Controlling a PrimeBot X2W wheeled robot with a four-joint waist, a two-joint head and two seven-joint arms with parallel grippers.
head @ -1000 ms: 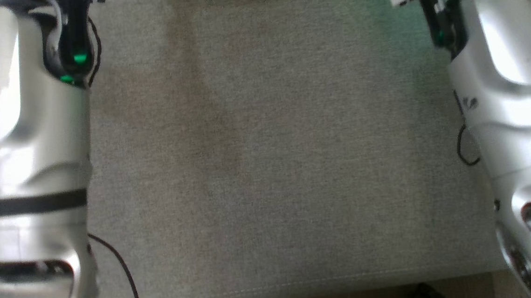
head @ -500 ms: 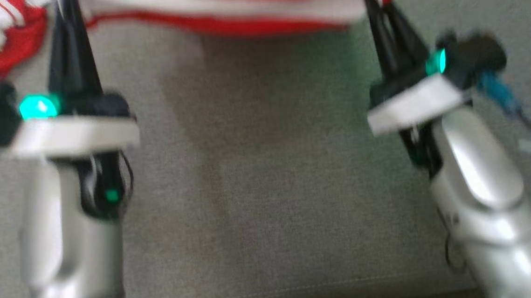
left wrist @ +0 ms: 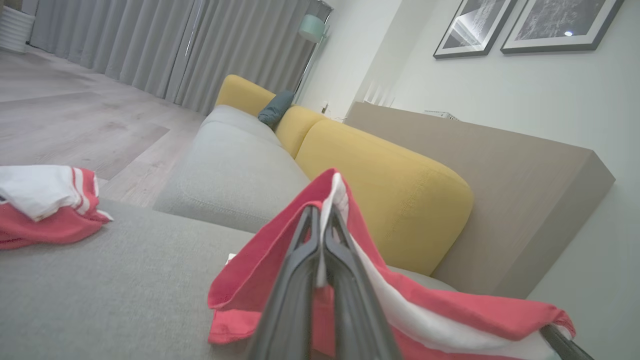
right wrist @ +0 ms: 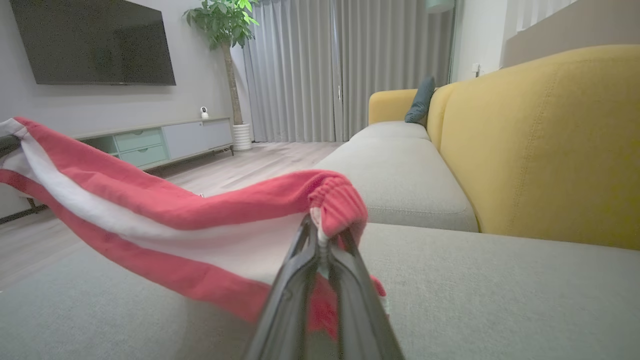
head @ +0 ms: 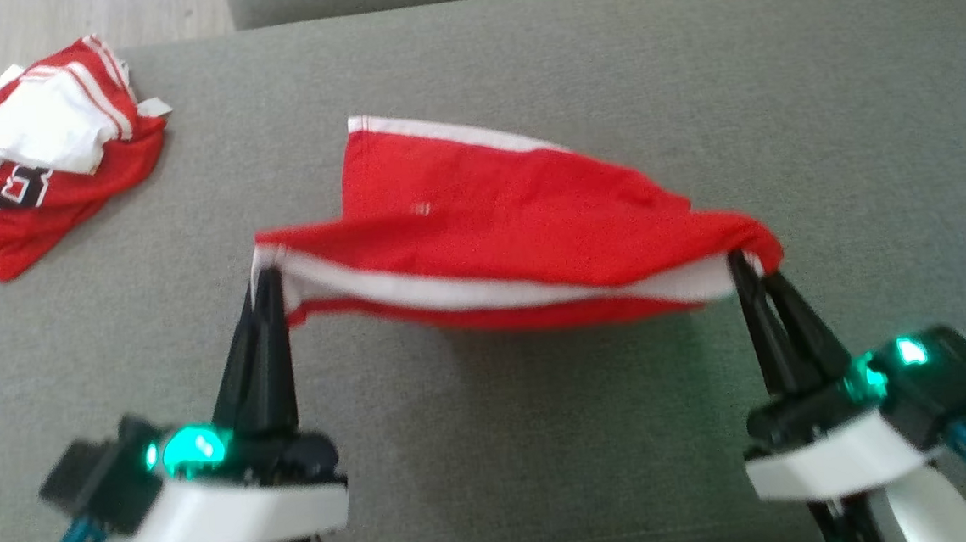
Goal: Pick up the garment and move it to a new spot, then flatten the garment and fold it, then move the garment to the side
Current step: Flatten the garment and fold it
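Note:
The garment is red cloth with a white stripe, stretched in the air above the grey sofa seat between my two grippers. My left gripper is shut on its left end, and my right gripper is shut on its gathered right end. The far part of the cloth trails back and rests on the cushion. In the left wrist view the left gripper pinches the striped edge of the garment. In the right wrist view the right gripper clamps the bunched red hem of the garment.
A second red and white garment lies crumpled at the seat's far left corner. Yellow back cushions rise behind the seat. Wooden floor lies off the sofa's left side, with a TV cabinet and a potted plant.
The head camera has tilted up, so the whole picture shifted from bare cushion and forearms to the grippers and the cloth. Both grippers still hold the garment's ends.

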